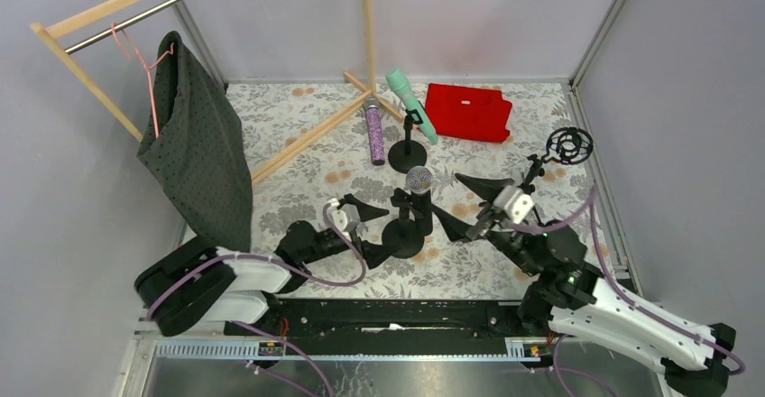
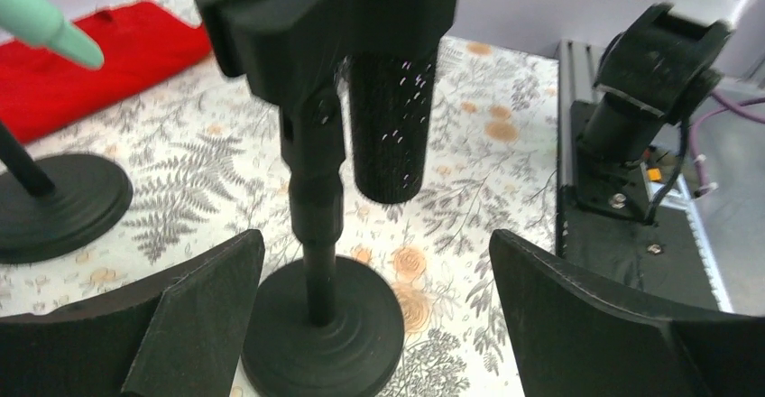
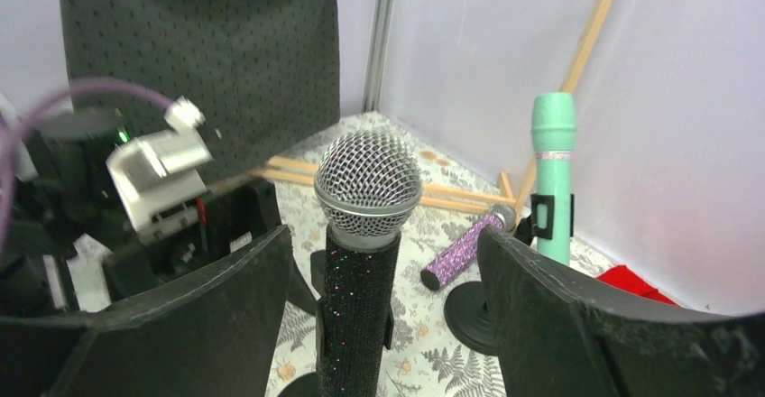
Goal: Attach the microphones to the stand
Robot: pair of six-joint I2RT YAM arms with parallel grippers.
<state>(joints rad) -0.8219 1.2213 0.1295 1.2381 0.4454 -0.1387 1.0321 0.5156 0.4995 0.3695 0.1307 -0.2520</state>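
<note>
A mic (image 1: pixel 419 180) sits in the near stand (image 1: pixel 402 236), a second mic (image 1: pixel 410 104) in the far stand (image 1: pixel 408 155) behind it; a third mic (image 1: pixel 374 135) lies on the desk (image 1: pixel 298 131), just left of the far stand.

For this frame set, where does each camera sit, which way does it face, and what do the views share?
Top external: above and behind the bases, looking down on the table; both arms, left pincer and right pincer show.
Left wrist: low, facing the stand and the handle of the black microphone; own fingers frame it.
Right wrist: facing that microphone's mesh head, mint-green microphone behind; own fingers show.
Shared: all three see the black microphone on its stand.
</note>
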